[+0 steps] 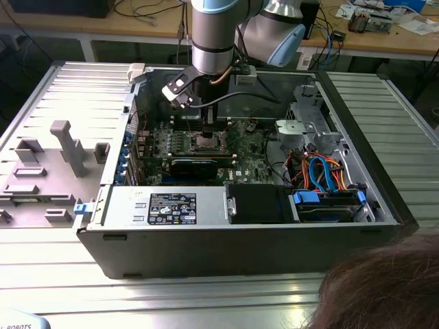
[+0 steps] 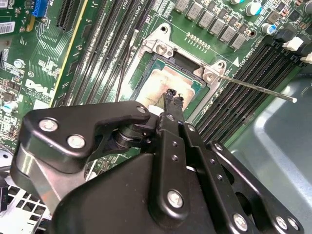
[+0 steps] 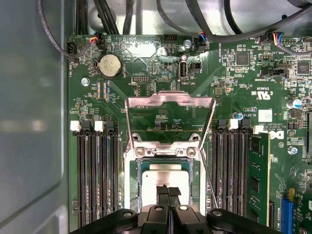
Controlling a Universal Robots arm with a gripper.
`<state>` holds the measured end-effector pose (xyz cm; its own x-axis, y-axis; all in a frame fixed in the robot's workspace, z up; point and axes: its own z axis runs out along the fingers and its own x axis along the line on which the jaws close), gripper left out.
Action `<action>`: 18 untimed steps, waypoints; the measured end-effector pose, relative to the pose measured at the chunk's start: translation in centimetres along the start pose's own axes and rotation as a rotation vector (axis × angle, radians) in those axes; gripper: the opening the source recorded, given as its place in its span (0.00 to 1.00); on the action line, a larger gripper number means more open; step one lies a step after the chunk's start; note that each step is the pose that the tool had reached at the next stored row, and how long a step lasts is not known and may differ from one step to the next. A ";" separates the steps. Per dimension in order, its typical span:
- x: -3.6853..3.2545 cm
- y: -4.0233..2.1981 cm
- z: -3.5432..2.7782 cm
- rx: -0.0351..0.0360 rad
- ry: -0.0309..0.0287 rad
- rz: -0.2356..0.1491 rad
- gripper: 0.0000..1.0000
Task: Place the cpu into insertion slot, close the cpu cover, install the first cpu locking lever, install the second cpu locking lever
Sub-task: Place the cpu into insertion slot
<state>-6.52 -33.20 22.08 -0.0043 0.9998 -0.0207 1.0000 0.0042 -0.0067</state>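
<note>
First wrist view: the chip (image 3: 161, 174) lies in the socket (image 3: 131, 187). The claw (image 3: 168, 189) is pinched closed and empty, its tips at the chip's top. The cover (image 3: 169, 100) stands raised and the lever (image 3: 209, 183) is free. Placement judged done; closing not yet begun.

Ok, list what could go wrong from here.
1. The gripper is shut, its tips right over the cpu lying in the insertion slot; any push or drag may skew the chip.
2. The cpu cover stands open and a thin lever juts sideways; the arm may snag either.
</note>
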 end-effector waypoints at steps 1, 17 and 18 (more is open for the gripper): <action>0.00 0.00 -0.01 0.0000 -0.0001 0.000 0.11; -0.01 -0.01 -0.65 0.0001 -0.0036 0.000 0.11; -0.02 -0.01 -0.70 0.0001 -0.0039 0.000 0.11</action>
<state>-6.52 -33.21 22.78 -0.0043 0.9997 -0.0245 1.0000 0.0042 -0.0068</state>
